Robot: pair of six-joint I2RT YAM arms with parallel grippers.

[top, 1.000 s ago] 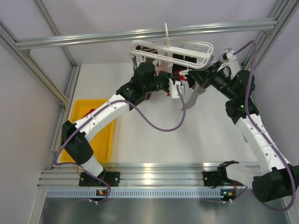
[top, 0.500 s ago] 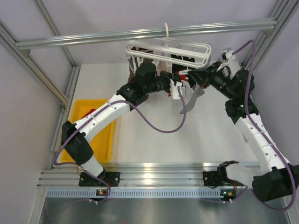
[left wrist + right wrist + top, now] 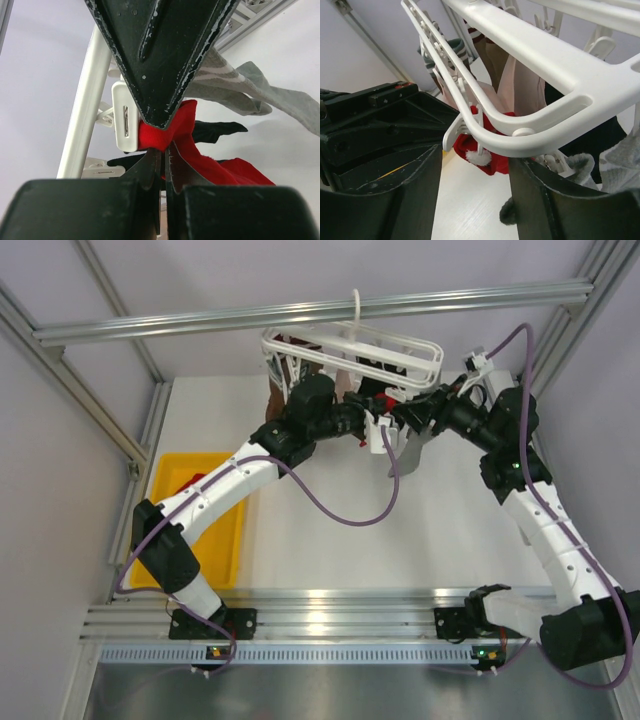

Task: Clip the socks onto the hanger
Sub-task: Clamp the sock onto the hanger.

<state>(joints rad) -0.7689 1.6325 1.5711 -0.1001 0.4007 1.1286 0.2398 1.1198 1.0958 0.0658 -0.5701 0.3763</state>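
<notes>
The white hanger (image 3: pixel 350 345) hangs from the rail by its hook, with several socks on its pegs. My left gripper (image 3: pixel 165 150) is shut on a red sock (image 3: pixel 185 130), whose edge sits in a white clip peg (image 3: pixel 124 122). A grey sock (image 3: pixel 260 95) hangs just behind. My right gripper (image 3: pixel 475 165) stands open under the hanger's corner (image 3: pixel 545 65), empty. The peg (image 3: pixel 455 135) holding the red sock (image 3: pixel 490 160) is just above its left finger (image 3: pixel 415 195). In the top view both grippers meet below the hanger's right half, near the red sock (image 3: pixel 378 400).
A yellow tray (image 3: pixel 170 480) lies at the table's left with something red in it. Pale-pink socks (image 3: pixel 520 85) and a black sock (image 3: pixel 215 131) also hang from the hanger. A grey sock (image 3: pixel 412 448) dangles toward the table between the arms. Aluminium rails frame the cell.
My right gripper has opened from shut. The hanger has swung a little to the left. The left gripper keeps its hold on the red sock.
</notes>
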